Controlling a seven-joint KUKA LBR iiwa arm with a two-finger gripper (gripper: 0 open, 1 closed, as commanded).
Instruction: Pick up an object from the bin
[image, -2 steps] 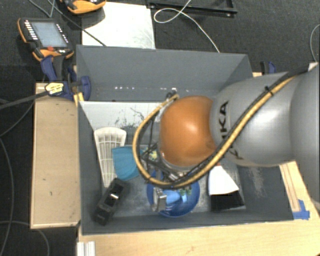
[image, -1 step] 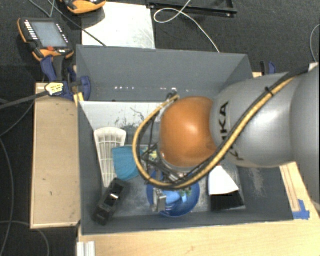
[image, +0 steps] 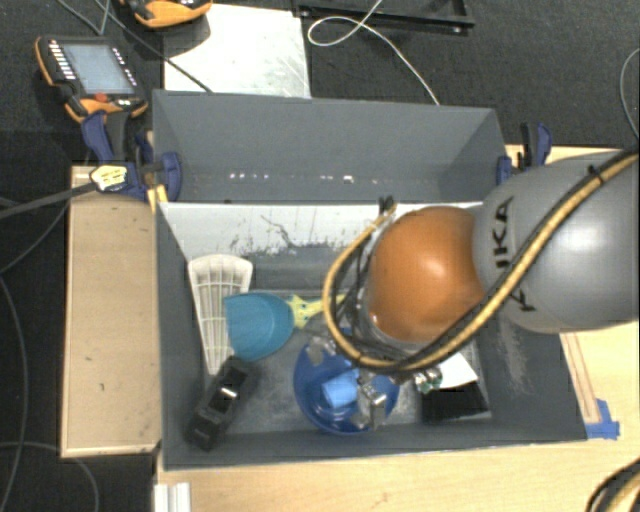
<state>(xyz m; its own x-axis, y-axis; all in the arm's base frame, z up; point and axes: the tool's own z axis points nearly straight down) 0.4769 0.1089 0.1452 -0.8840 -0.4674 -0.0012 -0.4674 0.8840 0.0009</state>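
1. Arm. Grey link with orange cover (image: 425, 270) and a black-and-yellow cable loop, entering from the right and hanging over the right half of the bin (image: 320, 140).

2. Gripper (image: 360, 393). Low in the bin, near the front wall and about mid-width. It is over a dark blue round dish (image: 312, 388), with a light blue piece (image: 340, 392) close against it. Whether it is open or closed on anything cannot be told, because the wrist and cables cover it.

3. Likely pick. The dark blue dish, at front centre of the bin floor.

4. Neighbours.
   - Black box (image: 455, 403) with a white card (image: 458, 370), just right of the gripper.
   - Pale blue cup (image: 255, 322) with a yellow-green handle (image: 305, 308), near on the left.
   - White ribbed piece (image: 215, 300), against the left wall.
   - Small black device (image: 220, 400), at front left, apart from the dish.

5. Handling note (judgement).
   - A dish wall probably offers a thin, curved hold, so the rim should be taken squarely rather than the sloping inside.
   - Close only when seated low.
   - Lift straight up, since the black box sits close enough to be caught or dragged.
   - If the light blue piece is loose, expect it to slide.
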